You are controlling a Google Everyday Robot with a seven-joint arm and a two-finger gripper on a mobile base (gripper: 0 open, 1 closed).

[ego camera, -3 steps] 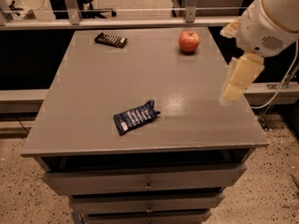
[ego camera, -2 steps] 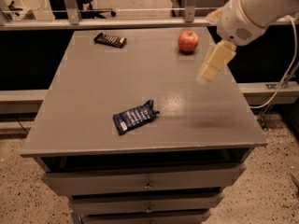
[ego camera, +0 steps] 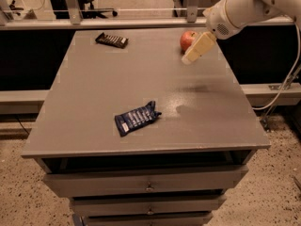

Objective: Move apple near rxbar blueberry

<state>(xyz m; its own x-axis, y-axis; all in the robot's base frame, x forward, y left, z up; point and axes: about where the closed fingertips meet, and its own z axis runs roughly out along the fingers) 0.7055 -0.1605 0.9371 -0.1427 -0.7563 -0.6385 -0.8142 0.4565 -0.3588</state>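
Observation:
The red apple (ego camera: 187,39) sits at the far right of the grey table top (ego camera: 94,107), partly hidden by my gripper. My gripper (ego camera: 198,48) hangs just in front of and to the right of the apple, above the table, on the white arm that comes in from the upper right. The rxbar blueberry (ego camera: 137,118), a crinkled dark blue wrapper with white lettering, lies near the table's front middle, well away from the apple and the gripper.
A dark brown bar wrapper (ego camera: 112,40) lies at the far left of the table. Drawers (ego camera: 148,186) run below the front edge. A metal rail (ego camera: 131,22) and chair legs stand behind the table. A cable (ego camera: 287,86) hangs at the right.
My gripper has moved from the table's right side back and to the left, up to the apple. The apple and both wrappers have not moved.

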